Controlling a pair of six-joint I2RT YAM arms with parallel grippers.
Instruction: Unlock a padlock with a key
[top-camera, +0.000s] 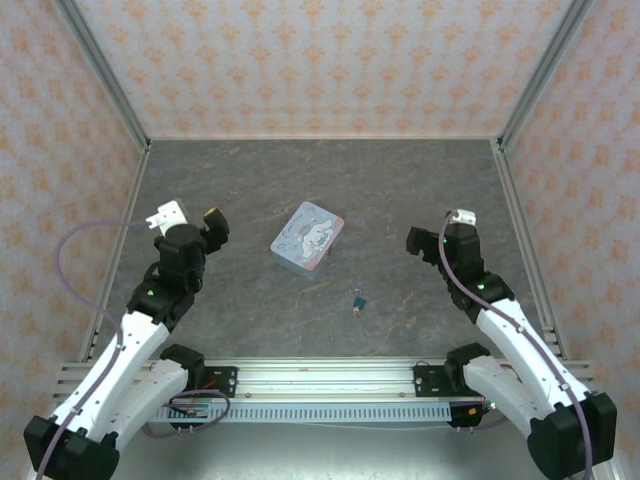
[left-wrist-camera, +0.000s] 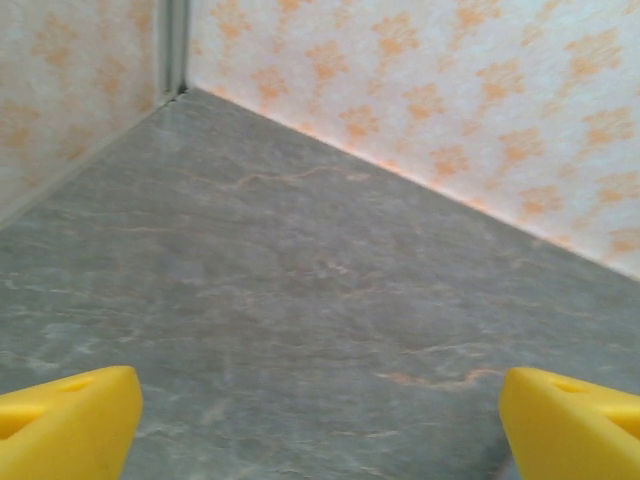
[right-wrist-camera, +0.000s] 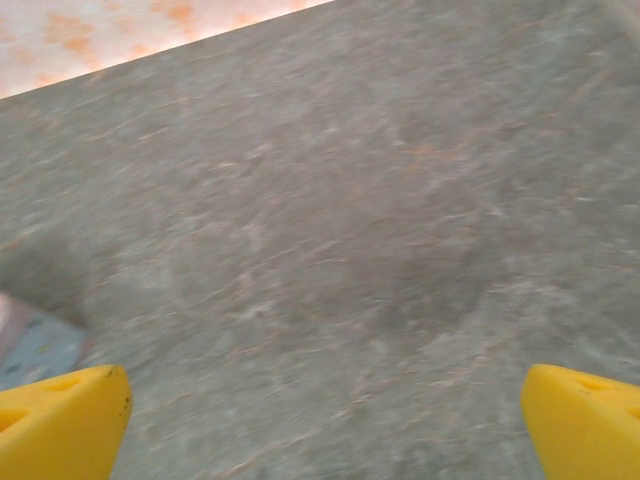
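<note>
The tiny dark teal padlock (top-camera: 359, 300) lies on the grey floor, in front of and right of the tin. A pale speck at its near end may be the key (top-camera: 356, 311); it is too small to be sure. My left gripper (top-camera: 197, 224) hovers at the left, well away from the padlock. In its wrist view the left gripper (left-wrist-camera: 320, 430) is open, yellow fingertips (left-wrist-camera: 65, 420) wide apart over bare floor. At the right, my right gripper (top-camera: 428, 238) is also apart from the padlock. The right gripper (right-wrist-camera: 320, 425) is open with nothing between its fingertips (right-wrist-camera: 60, 420).
A pale blue cartoon-printed tin (top-camera: 307, 238) sits mid-floor between the arms; its corner (right-wrist-camera: 35, 345) shows at the left of the blurred right wrist view. Patterned walls (top-camera: 320, 60) with metal posts enclose the floor. A metal rail (top-camera: 320, 378) runs along the near edge.
</note>
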